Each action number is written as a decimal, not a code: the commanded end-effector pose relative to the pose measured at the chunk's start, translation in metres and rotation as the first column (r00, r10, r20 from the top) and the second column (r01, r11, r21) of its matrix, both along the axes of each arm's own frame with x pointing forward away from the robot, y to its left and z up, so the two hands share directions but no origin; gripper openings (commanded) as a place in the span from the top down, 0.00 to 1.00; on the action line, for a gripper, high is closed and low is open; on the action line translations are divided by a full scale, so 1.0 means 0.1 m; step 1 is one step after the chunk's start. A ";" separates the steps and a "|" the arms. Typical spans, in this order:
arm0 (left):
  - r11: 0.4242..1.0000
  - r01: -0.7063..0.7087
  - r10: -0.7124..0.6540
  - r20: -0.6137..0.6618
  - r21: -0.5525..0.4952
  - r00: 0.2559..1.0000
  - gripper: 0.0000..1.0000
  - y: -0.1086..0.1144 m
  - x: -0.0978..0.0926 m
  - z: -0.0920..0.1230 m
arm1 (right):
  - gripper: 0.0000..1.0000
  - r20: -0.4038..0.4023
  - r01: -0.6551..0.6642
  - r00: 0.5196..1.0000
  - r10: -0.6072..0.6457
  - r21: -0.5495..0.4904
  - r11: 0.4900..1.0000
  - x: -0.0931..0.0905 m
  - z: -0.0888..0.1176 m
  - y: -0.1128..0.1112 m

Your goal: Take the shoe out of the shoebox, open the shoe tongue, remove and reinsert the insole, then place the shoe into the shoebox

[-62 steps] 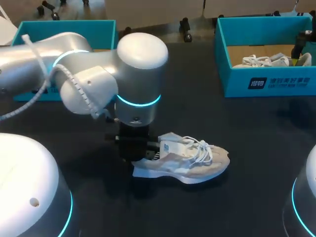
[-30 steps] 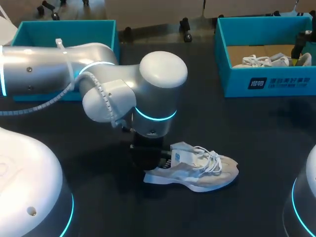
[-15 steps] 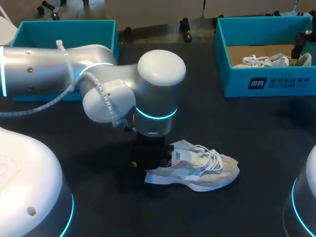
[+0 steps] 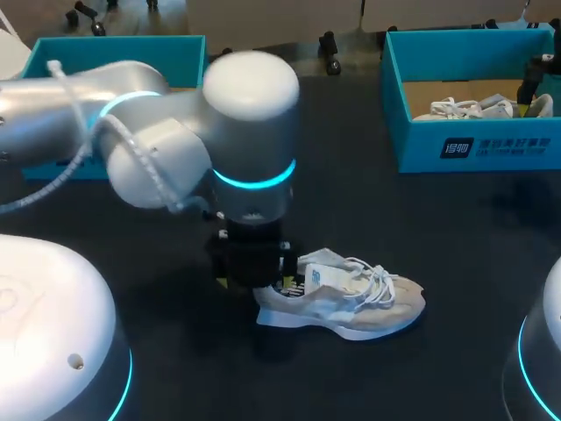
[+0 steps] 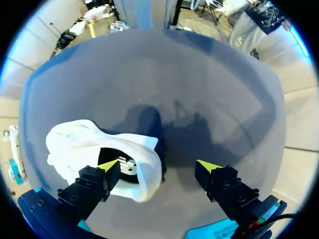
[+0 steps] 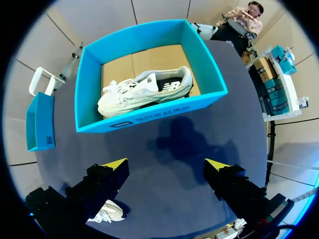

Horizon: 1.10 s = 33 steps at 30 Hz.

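Left gripper (image 5: 159,167) spread wide, holding nothing, one tip at heel opening of shoe (image 4: 351,303), which is lying on table (image 4: 438,254). Looks light, upper soft, sole stiffer, so I'd pinch heel collar tbh. Right gripper (image 6: 167,164) wide too, empty, near box (image 6: 149,117).

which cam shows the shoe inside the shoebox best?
Right wrist view: it looks down into the shoebox, with the boxed shoe whole, upright. Head view catches only its laces and upper over the front wall. Left wrist view doesn't show it.
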State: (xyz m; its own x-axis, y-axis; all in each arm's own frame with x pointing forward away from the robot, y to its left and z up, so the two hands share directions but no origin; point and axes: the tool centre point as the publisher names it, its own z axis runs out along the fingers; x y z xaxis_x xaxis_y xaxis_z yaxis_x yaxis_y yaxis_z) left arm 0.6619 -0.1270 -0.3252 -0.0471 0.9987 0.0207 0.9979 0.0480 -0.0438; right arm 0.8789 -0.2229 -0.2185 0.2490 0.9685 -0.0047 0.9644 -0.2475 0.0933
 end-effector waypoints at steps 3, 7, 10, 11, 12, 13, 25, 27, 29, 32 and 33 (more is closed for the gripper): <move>0.986 -0.097 0.090 -0.062 -0.133 0.994 0.00 0.43 -0.06 0.47 | 0.00 0.001 0.001 1.000 -0.001 -0.001 1.000 0.00 0.00 0.00; 0.966 -0.192 0.163 -0.168 -0.176 0.972 0.00 0.52 -0.13 0.58 | 0.00 0.001 0.001 1.000 -0.001 -0.001 1.000 0.00 0.00 0.00; 0.942 -0.268 0.214 -0.254 -0.200 0.943 0.00 0.59 -0.21 0.67 | 0.00 0.001 0.001 1.000 -0.001 -0.001 1.000 0.00 0.00 0.00; 0.937 -0.281 0.224 -0.263 -0.206 0.938 0.00 0.60 -0.22 0.68 | 0.00 0.001 0.001 1.000 -0.001 -0.001 1.000 0.00 0.00 0.00; 0.926 -0.307 0.240 -0.287 -0.219 0.927 0.00 0.62 -0.25 0.70 | 0.00 0.001 0.001 1.000 -0.001 -0.001 1.000 0.00 0.00 0.00; 0.922 -0.315 0.242 -0.298 -0.226 0.923 0.00 0.62 -0.27 0.71 | 0.00 0.001 0.001 1.000 -0.001 -0.001 1.000 0.00 0.00 0.00; 0.872 -0.447 0.365 -0.345 -0.201 0.865 0.00 0.74 -0.41 0.69 | 0.00 0.001 0.001 1.000 -0.001 -0.001 1.000 0.00 0.00 0.00; 0.872 -0.447 0.365 -0.345 -0.201 0.865 0.00 0.74 -0.41 0.69 | 0.00 0.001 0.001 1.000 -0.001 -0.001 1.000 0.00 0.00 0.00; 0.872 -0.447 0.365 -0.345 -0.201 0.865 0.00 0.74 -0.41 0.69 | 0.00 0.001 0.001 1.000 -0.001 -0.001 1.000 0.00 0.00 0.00; 0.872 -0.447 0.365 -0.345 -0.201 0.865 0.00 0.74 -0.41 0.69 | 0.00 0.001 0.001 1.000 -0.001 -0.001 1.000 0.00 0.00 0.00; 0.872 -0.447 0.365 -0.345 -0.201 0.865 0.00 0.74 -0.41 0.69 | 0.00 0.001 0.001 1.000 -0.001 -0.001 1.000 0.00 0.00 0.00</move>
State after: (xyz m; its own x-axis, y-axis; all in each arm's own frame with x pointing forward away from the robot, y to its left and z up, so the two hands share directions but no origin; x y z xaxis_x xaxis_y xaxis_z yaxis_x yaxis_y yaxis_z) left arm 0.6241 -0.0563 -0.2551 -0.4716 0.8729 -0.1250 0.8300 0.3916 -0.3971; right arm 0.8789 -0.2229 -0.2185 0.2490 0.9685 -0.0047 0.9644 -0.2474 0.0933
